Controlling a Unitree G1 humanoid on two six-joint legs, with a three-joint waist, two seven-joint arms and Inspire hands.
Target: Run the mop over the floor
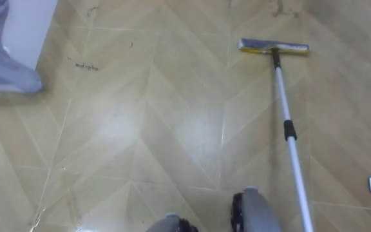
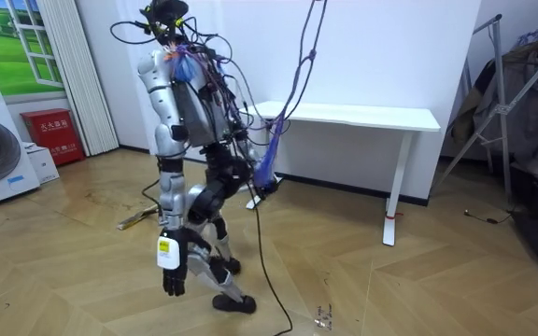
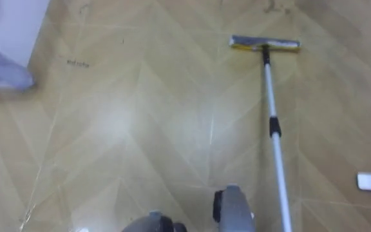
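Mop head (image 1: 274,47) lies flat on the floor (image 1: 140,129), upper right of centre. Its pole (image 1: 290,132) runs to the lower right edge, where the grasp is cut off and cannot be told. Step, as judged: stroke at full reach; next, a draw back or a sweep left. Left hand (image 2: 171,277) hangs loose, empty. Open floor lies centre-left; a white panel (image 1: 24,26) bounds the upper left.
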